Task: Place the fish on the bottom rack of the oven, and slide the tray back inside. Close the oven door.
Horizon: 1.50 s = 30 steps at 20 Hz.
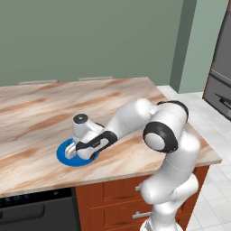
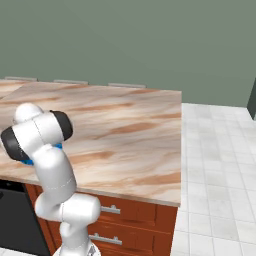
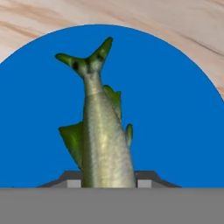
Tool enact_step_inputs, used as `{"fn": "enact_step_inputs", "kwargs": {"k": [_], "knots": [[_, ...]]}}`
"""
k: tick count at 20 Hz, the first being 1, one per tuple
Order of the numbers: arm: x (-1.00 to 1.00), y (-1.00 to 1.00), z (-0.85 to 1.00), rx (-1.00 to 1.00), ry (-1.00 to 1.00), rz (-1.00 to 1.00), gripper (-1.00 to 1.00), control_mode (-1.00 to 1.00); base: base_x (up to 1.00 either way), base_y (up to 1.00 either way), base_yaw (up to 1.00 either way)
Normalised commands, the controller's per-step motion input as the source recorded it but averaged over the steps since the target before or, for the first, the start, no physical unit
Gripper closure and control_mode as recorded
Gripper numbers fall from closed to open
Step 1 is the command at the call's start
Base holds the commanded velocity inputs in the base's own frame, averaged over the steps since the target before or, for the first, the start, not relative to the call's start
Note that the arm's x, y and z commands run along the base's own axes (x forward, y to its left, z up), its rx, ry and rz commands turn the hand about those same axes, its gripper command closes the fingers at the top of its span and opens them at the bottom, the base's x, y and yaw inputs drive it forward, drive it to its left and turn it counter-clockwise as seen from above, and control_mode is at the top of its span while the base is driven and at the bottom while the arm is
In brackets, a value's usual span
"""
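While the arm reaches left across the marble tabletop (image 1: pixel 40 113) in the left base view, its fingers (image 1: pixel 71 151) sit down on the blue plate (image 1: pixel 63 158) near the front edge, with the black oven (image 1: pixel 36 212) below.

From the right base view, the plate (image 2: pixel 27 162) peeks out as a blue sliver behind the arm.

Seen from the hand view, the fish (image 3: pixel 103 144) lies on the plate (image 3: pixel 175 109), its long axis running straight away from the fingers (image 3: pixel 107 183), tail farthest. They are clamped on its body, so the lift looks ready.
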Motion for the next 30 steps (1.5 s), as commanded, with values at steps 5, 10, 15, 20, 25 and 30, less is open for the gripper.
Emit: {"fn": "enact_step_inputs", "kwargs": {"k": [5, 10, 15, 20, 25, 30], "knots": [[-0.43, -0.89, 0.67, 0.00, -0.25, 0.01, 1.00, -1.00, 0.00, 0.00, 0.00], [-0.47, -1.00, 0.72, 0.00, -0.27, 0.00, 1.00, -1.00, 0.00, 0.00, 0.00], [-0.44, -1.00, 0.47, 0.01, -0.25, 0.00, 1.00, -1.00, 0.00, 0.00, 0.00], [-0.33, -1.00, 0.34, 0.03, -0.23, 0.00, 1.00, -1.00, 0.00, 0.00, 0.00], [-0.30, -0.84, 0.41, 0.05, -0.18, 0.00, 1.00, -1.00, 0.00, 0.00, 0.00], [-0.36, -0.63, 0.40, 0.07, -0.05, 0.00, 1.00, -1.00, 0.00, 0.00, 0.00]]}}
